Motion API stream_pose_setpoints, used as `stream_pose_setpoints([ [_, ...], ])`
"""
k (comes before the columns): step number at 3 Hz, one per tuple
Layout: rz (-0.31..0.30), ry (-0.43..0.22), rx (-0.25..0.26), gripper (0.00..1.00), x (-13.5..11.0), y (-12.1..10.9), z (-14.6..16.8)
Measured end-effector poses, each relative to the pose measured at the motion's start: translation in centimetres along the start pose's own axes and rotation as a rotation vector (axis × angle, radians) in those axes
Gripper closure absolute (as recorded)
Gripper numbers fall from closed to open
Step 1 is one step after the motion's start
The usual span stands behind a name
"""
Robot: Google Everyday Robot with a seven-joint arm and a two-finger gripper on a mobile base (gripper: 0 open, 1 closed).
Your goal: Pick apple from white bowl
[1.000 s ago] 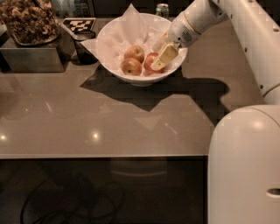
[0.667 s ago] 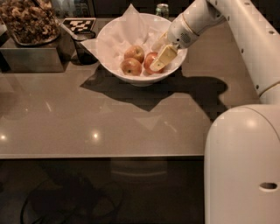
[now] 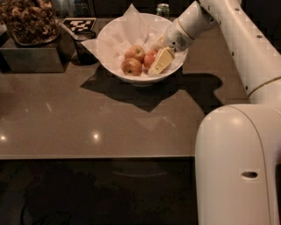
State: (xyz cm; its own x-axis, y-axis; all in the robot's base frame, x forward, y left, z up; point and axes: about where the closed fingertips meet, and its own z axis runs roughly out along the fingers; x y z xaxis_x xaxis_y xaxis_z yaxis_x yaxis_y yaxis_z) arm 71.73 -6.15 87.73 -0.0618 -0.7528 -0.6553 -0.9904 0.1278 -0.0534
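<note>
The apple, evenly red-orange and round, lies to the right of centre inside the white bowl, a deep, glossy vessel with flaring sides. Two yellower apples sit together just left of it, all three bedded on crumpled white paper that spills over the bowl's left rim. The gripper, cream-coloured plastic, reaches down into the bowl's right half and lies against the red apple. The claw is spread.

Compared with a second ago, the gripper has stayed in the same part of the bowl, and the fruit has not visibly shifted.

The white, smooth-shelled arm runs off to the upper right. The bowl stands on a polished brown table that mirrors the ceiling lights. Behind the bowl, a fiducial tag shows a black-and-white square pattern. A can stands behind the rim, its label too dim to read. At far left, a clear container on a metal box holds brown, dried-looking material.
</note>
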Motion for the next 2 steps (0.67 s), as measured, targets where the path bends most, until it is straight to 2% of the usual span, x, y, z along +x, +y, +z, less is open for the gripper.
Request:
stream_pose_setpoints([
  [2, 0.038, 0.007, -0.005, 0.19, 1.31, -1.21, 1.22],
])
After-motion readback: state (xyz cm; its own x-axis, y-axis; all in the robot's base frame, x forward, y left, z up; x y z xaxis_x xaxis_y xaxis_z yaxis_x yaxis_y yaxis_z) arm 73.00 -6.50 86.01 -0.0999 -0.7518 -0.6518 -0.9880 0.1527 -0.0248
